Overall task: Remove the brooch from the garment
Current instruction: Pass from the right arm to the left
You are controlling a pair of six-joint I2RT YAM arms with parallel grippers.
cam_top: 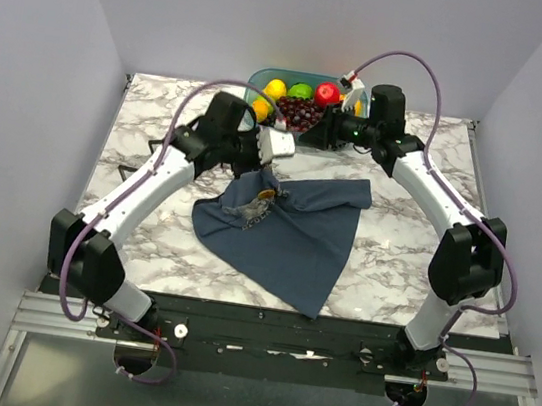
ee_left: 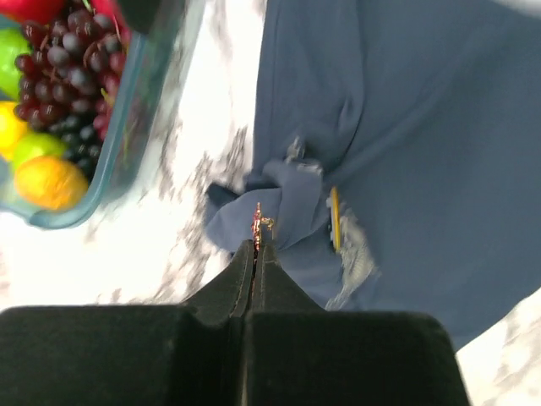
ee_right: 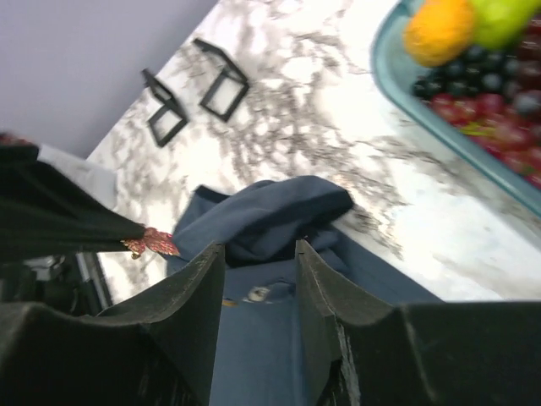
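The dark slate-blue garment lies crumpled on the marble table, its pale graphic showing beside a short yellow strip. My left gripper hangs over the garment's upper left folds. It is shut on the tiny reddish-gold brooch, which sticks out of the fingertips. In the right wrist view the brooch shows against bare marble, just off the cloth's edge. My right gripper is open and empty, above the garment's far edge near the fruit tray.
A teal tray of fruit stands at the back: dark grapes, a red apple, a lime, a lemon and an orange. It sits just behind both grippers. Two small black frames stand on the marble.
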